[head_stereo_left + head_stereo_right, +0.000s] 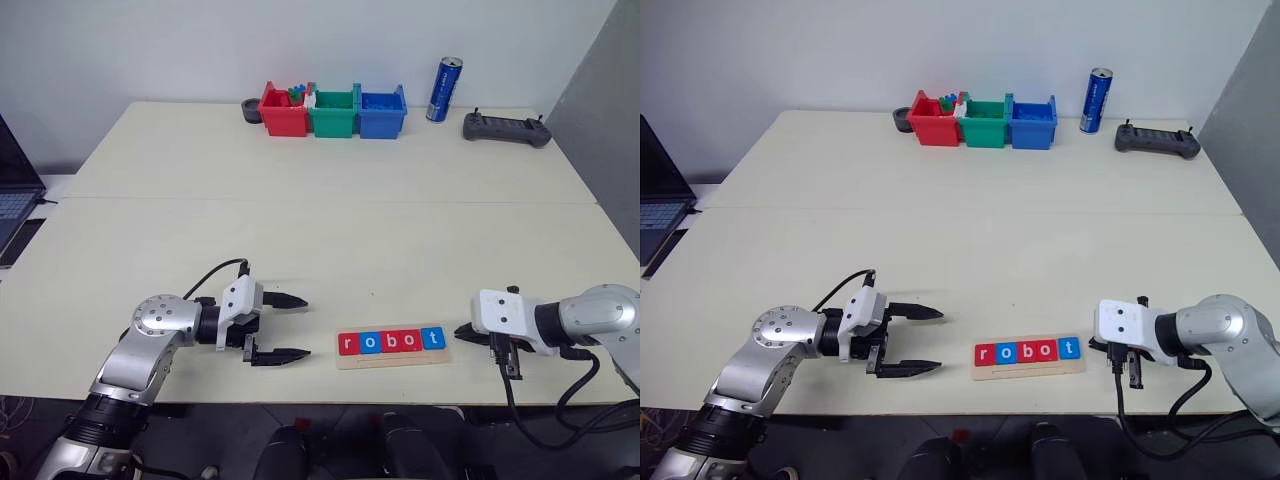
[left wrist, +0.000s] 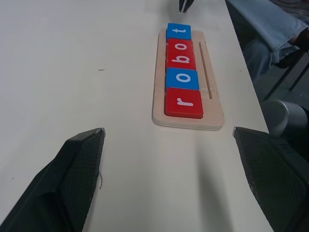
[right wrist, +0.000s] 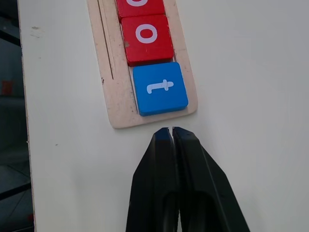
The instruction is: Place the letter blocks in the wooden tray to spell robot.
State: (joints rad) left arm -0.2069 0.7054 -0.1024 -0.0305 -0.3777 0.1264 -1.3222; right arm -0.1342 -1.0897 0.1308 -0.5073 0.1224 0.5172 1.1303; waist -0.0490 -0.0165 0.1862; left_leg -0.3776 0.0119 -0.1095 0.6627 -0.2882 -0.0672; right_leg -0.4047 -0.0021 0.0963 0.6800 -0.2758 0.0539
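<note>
At the near edge of the cream table (image 1: 330, 190), between the two arms, lay the wooden tray (image 1: 392, 357), long side running left to right. Held all five letter blocks (image 1: 390, 341) in a touching row: red r, blue o, red b, red o, blue t, reading "robot" from left to right. Showed a thin groove along the tray's near side, bare. To the left of the tray, well apart from it, hovered the left gripper (image 1: 288, 327), pointed right toward the tray, black fingers (image 2: 72, 179) spread wide, nothing between them. Just right of the tray's t end sat the right gripper (image 3: 172, 131), tips pressed together, empty, aimed at the tray's short edge with a small gap left; contact with the table couldn't be told. At the far side of the table stood a red bin (image 1: 283, 112), green bin (image 1: 332, 113) and blue bin (image 1: 381, 113) side by side, small coloured pieces showing in the red one. Beside the red bin's left, a dark round object (image 1: 251, 110), too small to identify. Right of the bins, upright blue can (image 1: 444, 89), then a dark handheld controller (image 1: 506, 128). At the far left edge, part of a laptop (image 1: 15, 190). In the left wrist view past the table's edge, a person's blue-clad leg (image 2: 270, 24).
</note>
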